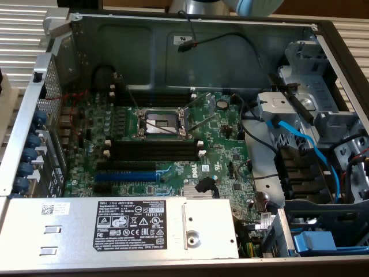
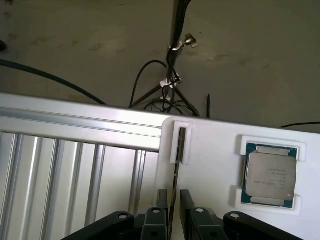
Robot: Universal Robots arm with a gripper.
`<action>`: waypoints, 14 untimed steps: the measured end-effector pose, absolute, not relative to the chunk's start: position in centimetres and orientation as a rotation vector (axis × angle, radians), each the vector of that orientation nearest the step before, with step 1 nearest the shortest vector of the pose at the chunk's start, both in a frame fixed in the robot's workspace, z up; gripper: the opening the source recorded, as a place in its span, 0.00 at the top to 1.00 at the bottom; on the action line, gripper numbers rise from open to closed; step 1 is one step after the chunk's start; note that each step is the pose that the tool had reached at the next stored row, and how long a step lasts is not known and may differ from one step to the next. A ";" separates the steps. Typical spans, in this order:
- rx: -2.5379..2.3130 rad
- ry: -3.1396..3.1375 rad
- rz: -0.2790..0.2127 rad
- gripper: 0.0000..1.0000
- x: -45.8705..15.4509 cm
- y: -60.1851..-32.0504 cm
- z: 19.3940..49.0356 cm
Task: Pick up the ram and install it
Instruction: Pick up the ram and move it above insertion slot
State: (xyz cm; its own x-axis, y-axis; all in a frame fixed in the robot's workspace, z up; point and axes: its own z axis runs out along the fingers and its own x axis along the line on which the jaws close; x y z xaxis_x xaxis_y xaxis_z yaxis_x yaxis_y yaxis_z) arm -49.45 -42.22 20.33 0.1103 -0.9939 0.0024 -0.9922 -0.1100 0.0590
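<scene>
1. Our gripper [image 2: 173, 196] has its jaws released, one on each side of the ram [image 2: 176, 170].
2. The ram stands on edge in a white holder [image 2: 173, 150], near a CPU [image 2: 270, 175].
3. We judge it light, stiff and fragile, so the flat faces are the place to pinch.

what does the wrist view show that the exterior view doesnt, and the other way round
Wrist view: the gripper, open, straddling the thin dark ram stick that stands edge-on in a white holder, near a silver-topped processor chip. Exterior view: the open computer case's green motherboard, its long black memory slots and the grey power supply box. Shared: seemingly the ribbed aluminium tabletop.
</scene>
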 end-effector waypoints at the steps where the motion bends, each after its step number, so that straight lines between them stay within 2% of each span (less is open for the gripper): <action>1: 2.306 -2.065 -0.058 0.76 -49.5 -42.2 20.3; 9: 2.306 -2.065 -0.058 0.78 -49.5 -42.2 20.3; 10: 2.306 -2.065 -0.058 0.85 -49.5 -42.2 20.3; 14: 2.306 -2.065 -0.058 0.85 -49.5 -42.2 20.3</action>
